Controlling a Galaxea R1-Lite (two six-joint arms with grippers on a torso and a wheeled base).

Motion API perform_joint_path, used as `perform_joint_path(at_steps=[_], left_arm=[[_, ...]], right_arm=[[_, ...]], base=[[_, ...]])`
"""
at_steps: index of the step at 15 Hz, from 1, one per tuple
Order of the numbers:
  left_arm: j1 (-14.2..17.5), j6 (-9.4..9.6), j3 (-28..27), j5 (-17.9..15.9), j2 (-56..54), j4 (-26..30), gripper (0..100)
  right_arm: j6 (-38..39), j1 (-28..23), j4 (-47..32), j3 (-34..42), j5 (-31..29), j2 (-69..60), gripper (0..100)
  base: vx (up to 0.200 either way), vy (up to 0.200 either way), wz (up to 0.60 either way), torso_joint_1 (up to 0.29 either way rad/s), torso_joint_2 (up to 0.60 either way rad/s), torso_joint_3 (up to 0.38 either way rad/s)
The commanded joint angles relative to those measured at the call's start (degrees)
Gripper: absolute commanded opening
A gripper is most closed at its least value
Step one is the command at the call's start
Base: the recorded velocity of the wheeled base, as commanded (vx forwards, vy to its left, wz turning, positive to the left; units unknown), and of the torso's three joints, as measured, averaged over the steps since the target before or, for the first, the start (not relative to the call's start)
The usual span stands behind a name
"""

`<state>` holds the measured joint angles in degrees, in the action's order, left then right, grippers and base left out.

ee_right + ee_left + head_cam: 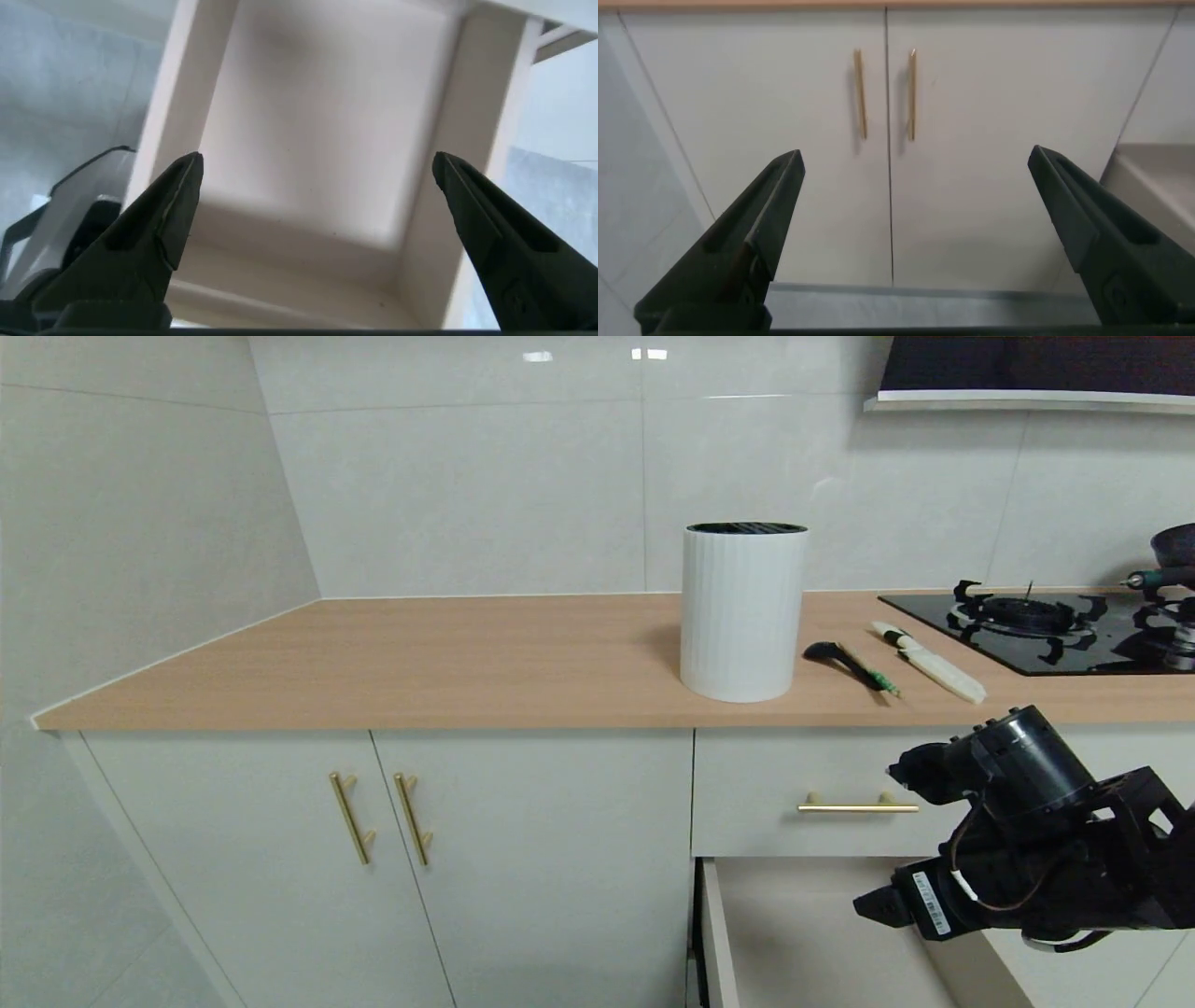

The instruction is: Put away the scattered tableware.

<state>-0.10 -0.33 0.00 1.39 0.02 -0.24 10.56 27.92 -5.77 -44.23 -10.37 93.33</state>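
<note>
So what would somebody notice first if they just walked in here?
Probably the tall white ribbed holder standing on the wooden counter. Right beside it, toward the stove, lie a black-headed utensil and a white utensil. Below them a drawer stands open, and the right gripper hangs over it with its fingers spread.

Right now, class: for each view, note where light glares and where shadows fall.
Head view: bright glare spots sit on the wall tiles; the holder throws a soft shadow to its left on the counter; the hob shines. Left wrist view: flat, even light on the doors. Right wrist view: the drawer is softly lit, no glare.
</note>
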Motion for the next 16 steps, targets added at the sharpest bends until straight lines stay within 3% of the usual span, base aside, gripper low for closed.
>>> perform_joint_path(at_steps=[1, 7, 9, 11, 16], left_arm=[[0.0, -0.02, 0.0, 0.0, 0.0, 0.1, 100], [0.0, -0.02, 0.0, 0.0, 0.0, 0.0, 100], [0.0, -0.02, 0.0, 0.0, 0.0, 0.1, 100], [0.0, -0.02, 0.0, 0.0, 0.0, 0.0, 100], [0.1, -0.02, 0.0, 0.0, 0.0, 0.0, 100]], right_arm=[[0.0, 0.0, 0.1, 0.0, 0.0, 0.1, 100], [0.5, -0.8, 5.0, -0.6, -0.2, -1.5, 100], [0.3, -4.0, 6.3, -4.5, -0.1, -1.5, 100], [0.3, -7.7, 2.7, -13.5, 0.2, -0.3, 100], [0.3, -10.3, -0.2, -26.2, 0.0, 9.1, 100]], base=[[0.0, 0.0, 0.0, 0.178, -0.47, -0.286], [0.0, 0.0, 0.0, 0.131, -0.32, -0.196], [0.0, 0.0, 0.0, 0.013, -0.03, -0.013], [0.0, 0.0, 0.0, 0.0, 0.0, 0.0], [0.0, 0.0, 0.0, 0.0, 0.0, 0.0]])
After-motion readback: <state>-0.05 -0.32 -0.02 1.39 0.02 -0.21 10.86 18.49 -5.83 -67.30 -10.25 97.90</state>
